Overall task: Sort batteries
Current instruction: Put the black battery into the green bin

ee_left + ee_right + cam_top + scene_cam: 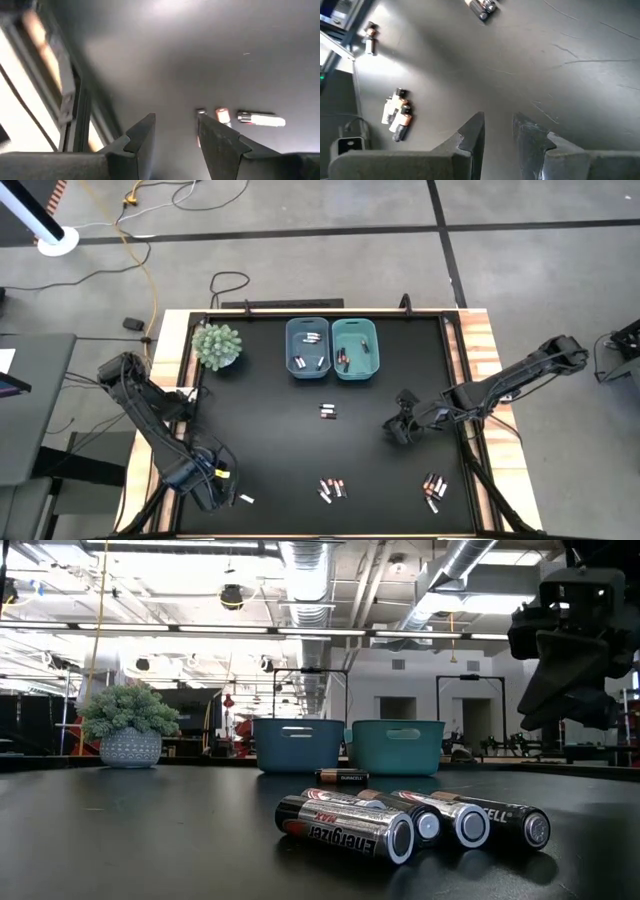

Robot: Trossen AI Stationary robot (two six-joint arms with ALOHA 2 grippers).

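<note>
Batteries [332, 488]: we are seeing loose clusters lying flat, well short of the blue bins [307, 347], long axes mixed.
Left gripper [222, 492]: hovering low beside one silvery battery [246, 499], jaws parted, empty.
Right gripper [399, 430]: hanging tilted downward, jaws apart, empty.

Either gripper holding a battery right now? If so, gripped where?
Neither. The left gripper and the right gripper both stand open with bare table between their fingers; the batteries lie loose.
</note>
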